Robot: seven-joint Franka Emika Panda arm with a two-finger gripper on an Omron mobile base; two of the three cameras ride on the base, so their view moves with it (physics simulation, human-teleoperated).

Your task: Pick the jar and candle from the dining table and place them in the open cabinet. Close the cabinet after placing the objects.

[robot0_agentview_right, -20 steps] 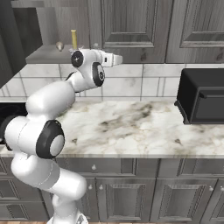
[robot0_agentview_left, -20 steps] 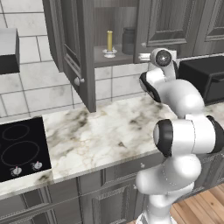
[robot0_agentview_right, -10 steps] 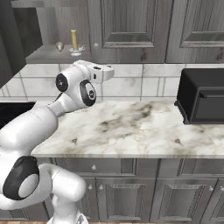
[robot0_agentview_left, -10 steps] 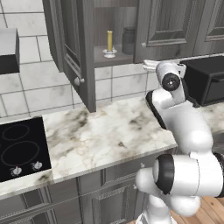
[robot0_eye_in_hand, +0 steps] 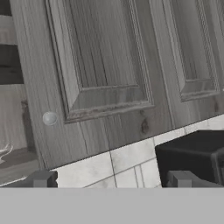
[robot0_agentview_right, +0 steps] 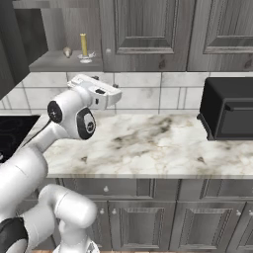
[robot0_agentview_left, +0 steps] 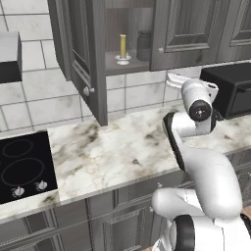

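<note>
The yellow candle (robot0_agentview_left: 122, 46) stands in its small dish on the shelf of the open cabinet (robot0_agentview_left: 81, 54). Right beside it on the same shelf is the dark grey jar (robot0_agentview_left: 143, 45). From the right base view the candle (robot0_agentview_right: 83, 45) shows at the shelf's front edge. My white hand (robot0_agentview_left: 177, 82) hangs below and to the right of the shelf, in front of the tiled wall. In the hand view my gripper (robot0_eye_in_hand: 111, 180) is open, its fingertips (robot0_eye_in_hand: 41, 179) wide apart with nothing between them, facing the neighbouring shut door. The dining table is out of view.
The cabinet's open door (robot0_agentview_left: 90, 90) juts out over the marble counter (robot0_agentview_left: 117, 147). A black cooktop (robot0_agentview_left: 22, 169) lies at the left and a black box-like appliance (robot0_agentview_right: 230, 108) stands at the right. The shut door has a round knob (robot0_eye_in_hand: 49, 118).
My hand has drawn back from the cabinet shelf, dropped lower and turned towards the shut door. The jaws stayed open. Candle and jar have not moved.
</note>
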